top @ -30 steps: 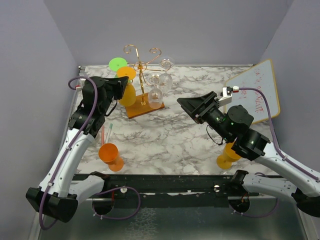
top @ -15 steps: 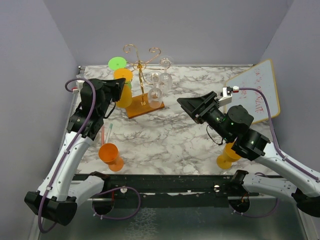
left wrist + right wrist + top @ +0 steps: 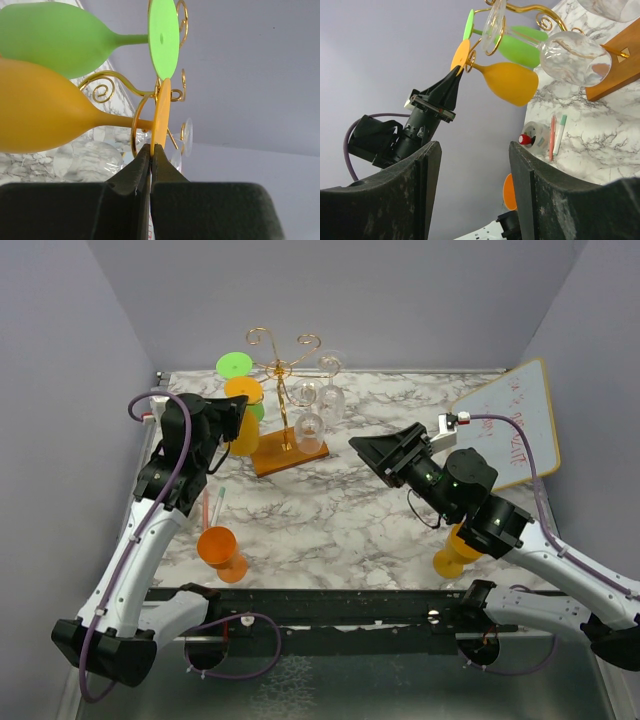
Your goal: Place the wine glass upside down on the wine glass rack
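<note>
The wine glass rack point(image 3: 283, 367) is gold wire with scroll arms on an orange-brown wooden base point(image 3: 290, 456), at the back left. My left gripper point(image 3: 238, 408) is shut on the foot disc point(image 3: 161, 115) of a yellow wine glass point(image 3: 243, 432), which is upside down. Its stem lies in a gold loop point(image 3: 135, 125) of the rack, and the glass also shows in the right wrist view point(image 3: 507, 80). A green glass point(image 3: 55, 35) hangs beside it. My right gripper point(image 3: 375, 450) is open and empty, right of the rack, facing it.
Clear glasses point(image 3: 311, 425) hang on the rack's right side. An orange glass point(image 3: 222, 550) stands near the front left and a yellow one point(image 3: 455, 552) under my right arm. Markers point(image 3: 215, 505) and a tape roll point(image 3: 535, 137) lie at the left. A whiteboard point(image 3: 510, 425) leans at the right.
My left gripper has shifted slightly left with the yellow glass. My right gripper has moved a little left and towards the rack.
</note>
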You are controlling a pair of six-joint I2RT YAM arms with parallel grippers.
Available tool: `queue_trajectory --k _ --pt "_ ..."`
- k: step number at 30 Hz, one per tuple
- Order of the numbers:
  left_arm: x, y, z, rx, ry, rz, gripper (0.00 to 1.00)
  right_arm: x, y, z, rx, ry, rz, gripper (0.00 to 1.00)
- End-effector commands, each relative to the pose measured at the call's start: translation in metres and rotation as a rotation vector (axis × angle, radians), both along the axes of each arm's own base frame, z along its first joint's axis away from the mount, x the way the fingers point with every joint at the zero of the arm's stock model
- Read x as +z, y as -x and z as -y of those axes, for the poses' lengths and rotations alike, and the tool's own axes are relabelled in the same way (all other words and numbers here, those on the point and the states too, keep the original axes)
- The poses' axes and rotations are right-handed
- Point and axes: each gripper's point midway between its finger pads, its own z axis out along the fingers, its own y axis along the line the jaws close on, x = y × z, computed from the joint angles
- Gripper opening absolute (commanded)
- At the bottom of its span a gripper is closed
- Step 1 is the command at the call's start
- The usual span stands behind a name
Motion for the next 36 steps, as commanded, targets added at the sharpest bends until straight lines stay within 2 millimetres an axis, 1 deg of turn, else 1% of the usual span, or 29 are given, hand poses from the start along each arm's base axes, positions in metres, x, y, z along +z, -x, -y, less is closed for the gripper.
queue_trajectory --k 1,8,11,18,19,20,23,28,30,34,36 --pt "0.019 0.012 0.001 -0.031 0.02 0.039 0.0 -0.001 0.001 -0.001 0.007 0.015 -0.004 0.61" --pt "0.019 0.019 0.009 -0.089 0.03 0.04 0.0 -0.004 0.001 -0.001 0.006 0.017 -0.01 0.61" --pt "0.019 0.02 0.013 -0.109 0.029 0.039 0.0 -0.005 0.001 0.0 0.002 0.016 -0.014 0.61" --pt "0.012 0.018 0.019 -0.142 0.03 0.022 0.0 -0.007 0.001 0.002 -0.004 0.016 -0.018 0.61" --pt "0.011 0.017 0.021 -0.149 0.027 0.02 0.01 -0.008 0.001 0.002 -0.004 0.017 -0.02 0.61" --pt "0.01 0.016 0.023 -0.158 0.024 0.018 0.04 -0.009 0.001 0.002 -0.005 0.019 -0.021 0.61" --pt "0.011 0.013 0.028 -0.19 0.013 0.025 0.15 -0.011 0.001 0.003 -0.01 0.024 -0.027 0.61" --pt "0.005 0.012 0.032 -0.208 -0.003 0.016 0.27 -0.011 0.001 0.006 -0.02 0.023 -0.03 0.61" --pt "0.005 0.016 0.036 -0.24 0.001 0.014 0.34 -0.011 0.002 0.007 -0.023 0.022 -0.03 0.61" --pt "0.008 0.021 0.037 -0.256 -0.011 0.027 0.46 -0.012 0.002 0.009 -0.029 0.023 -0.031 0.61" --pt "0.01 0.024 0.038 -0.267 -0.022 0.036 0.54 -0.013 0.001 0.01 -0.035 0.027 -0.032 0.61"
